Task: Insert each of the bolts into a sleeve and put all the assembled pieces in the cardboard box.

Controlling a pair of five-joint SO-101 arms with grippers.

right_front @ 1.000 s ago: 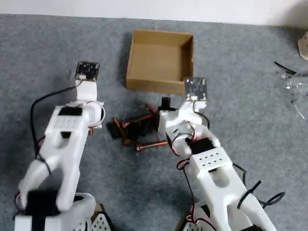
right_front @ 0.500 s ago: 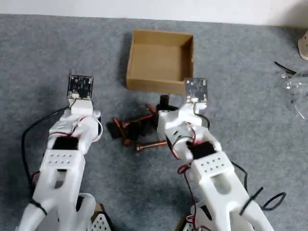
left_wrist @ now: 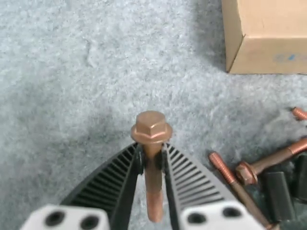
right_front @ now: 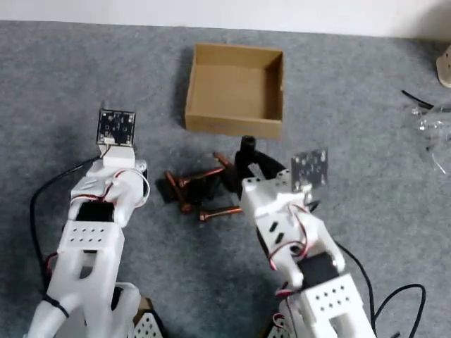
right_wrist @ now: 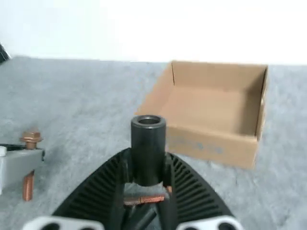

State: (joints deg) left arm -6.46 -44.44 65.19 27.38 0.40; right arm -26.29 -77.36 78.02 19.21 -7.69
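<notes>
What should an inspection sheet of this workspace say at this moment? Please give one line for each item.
Surface: grey carpet.
Job's things: cardboard box, no pieces seen inside; loose bolts and dark sleeves in a pile in front of it.
Clutter: clear plastic pieces and a beige object at the far right edge.
Grippers: left gripper has its fingers shut on a bolt, head up; right gripper has its fingers shut on a sleeve, upright.
Cables: black cable loops beside the left arm; red wires on the right arm.
Surroundings: white wall behind the carpet.
</notes>
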